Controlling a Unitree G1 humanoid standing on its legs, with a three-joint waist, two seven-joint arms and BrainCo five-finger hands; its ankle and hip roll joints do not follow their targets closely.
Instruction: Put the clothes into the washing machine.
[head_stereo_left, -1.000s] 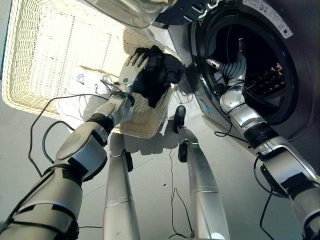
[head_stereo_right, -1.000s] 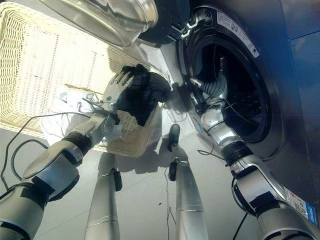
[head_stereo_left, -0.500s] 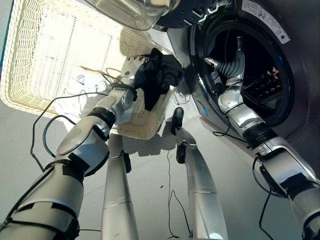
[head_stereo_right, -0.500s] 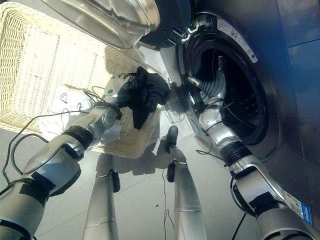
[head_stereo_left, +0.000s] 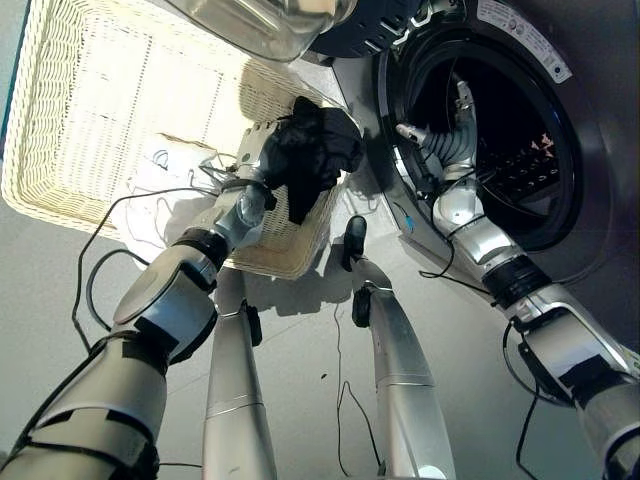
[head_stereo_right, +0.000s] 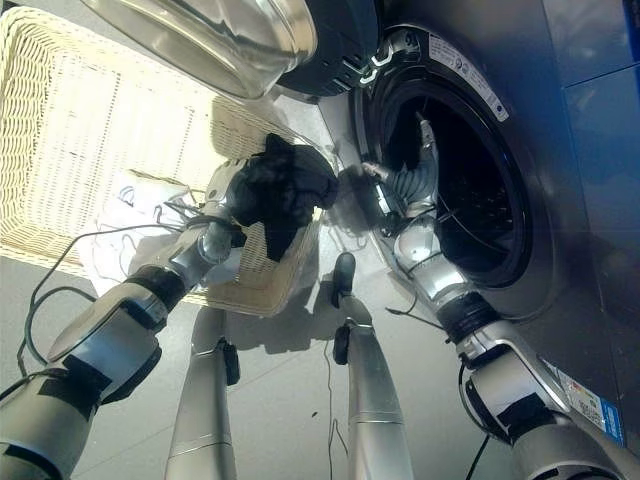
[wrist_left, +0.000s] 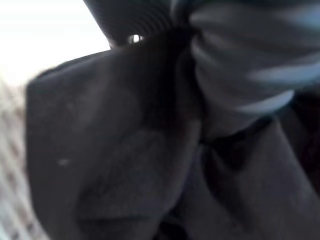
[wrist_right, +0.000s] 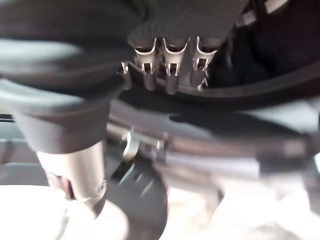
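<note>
black cloth (head_stereo_left: 315, 155) is hanging bunched in the left hand (head_stereo_left: 262, 160), fingers curled round it, over the basket (head_stereo_left: 110, 120) rim beside the washer (head_stereo_left: 560, 130). right hand (head_stereo_left: 447, 135) is reaching into the drum, fingers relaxed, holding nothing.

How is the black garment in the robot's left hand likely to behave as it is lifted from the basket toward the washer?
Probably floppy: the black garment bunches in the left hand and a tail droops over the basket rim. Likely light, since the curled fingers alone hold it. The hanging tail might snag on the wicker.
</note>
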